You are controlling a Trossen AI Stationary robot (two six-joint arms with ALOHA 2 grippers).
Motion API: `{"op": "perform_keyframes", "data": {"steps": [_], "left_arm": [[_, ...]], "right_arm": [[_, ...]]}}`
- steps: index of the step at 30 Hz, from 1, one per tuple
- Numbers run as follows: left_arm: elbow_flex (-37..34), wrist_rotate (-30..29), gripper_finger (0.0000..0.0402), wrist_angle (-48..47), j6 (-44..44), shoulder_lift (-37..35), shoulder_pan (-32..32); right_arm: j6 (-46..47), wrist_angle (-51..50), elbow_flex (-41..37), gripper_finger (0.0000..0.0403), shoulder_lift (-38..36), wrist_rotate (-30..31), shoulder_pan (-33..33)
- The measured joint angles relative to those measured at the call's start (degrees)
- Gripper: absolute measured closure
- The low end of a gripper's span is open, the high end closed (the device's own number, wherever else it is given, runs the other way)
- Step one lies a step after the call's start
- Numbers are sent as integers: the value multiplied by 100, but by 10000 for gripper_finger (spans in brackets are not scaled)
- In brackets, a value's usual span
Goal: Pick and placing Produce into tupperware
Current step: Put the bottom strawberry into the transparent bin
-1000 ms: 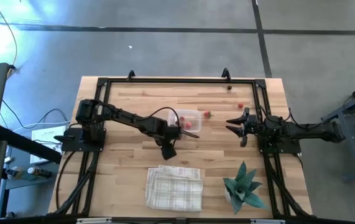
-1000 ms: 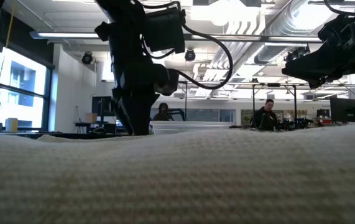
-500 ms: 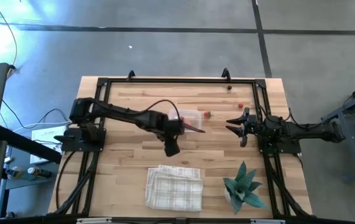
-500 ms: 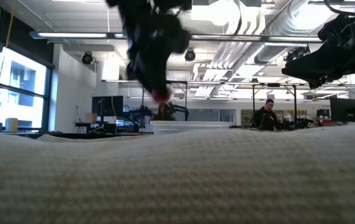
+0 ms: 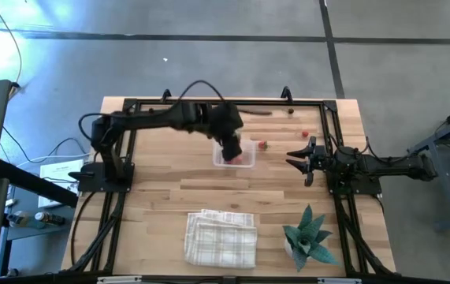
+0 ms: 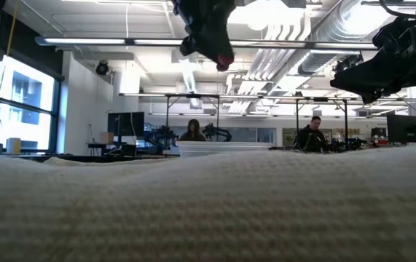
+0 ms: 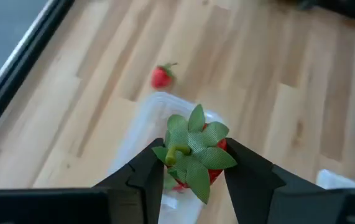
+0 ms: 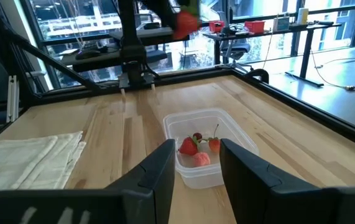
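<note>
My left gripper (image 5: 232,148) hangs above the clear tupperware (image 5: 236,156) and is shut on a red strawberry with a green leafy cap (image 7: 193,154). In the low view that gripper (image 6: 218,52) is high up with the red piece (image 6: 224,62) at its tip. The tupperware (image 8: 205,152) stands on the table with a few red pieces inside. Loose produce lies on the wood: one red piece (image 5: 262,145) right of the container, another (image 5: 305,134) and a dark one (image 5: 291,110) farther right. My right gripper (image 5: 297,166) waits open at the table's right side. My left gripper pinches the strawberry between its two fingers (image 7: 149,168), one on each side of the red body (image 7: 217,144). The leafy cap (image 7: 189,134) faces the wrist camera. The fingers point down from above, and the strawberry is lifted clear, over the tupperware.
A white checked folded cloth (image 5: 221,237) lies near the table's near edge, with a green plant-like object (image 5: 307,235) to its right. A black frame (image 5: 209,102) runs around the work area. Bare wood lies between the container and the cloth.
My left gripper has risen from the table on the near side of the tupperware, carrying the strawberry, and has swung toward the far edge and right. It now hangs over the container. My right arm has kept still.
</note>
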Motion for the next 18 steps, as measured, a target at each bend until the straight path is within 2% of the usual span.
{"op": "perform_keyframes", "data": {"steps": [7, 18], "left_arm": [[-37, 175, 251, -185, 469, 544, 332], [-26, 318, 261, -9, 1137, 1696, 374]], "right_arm": [[0, 0, -2, 286, -11, 2, 0], [1, 0, -1, 286, -2, 1, 0]]}}
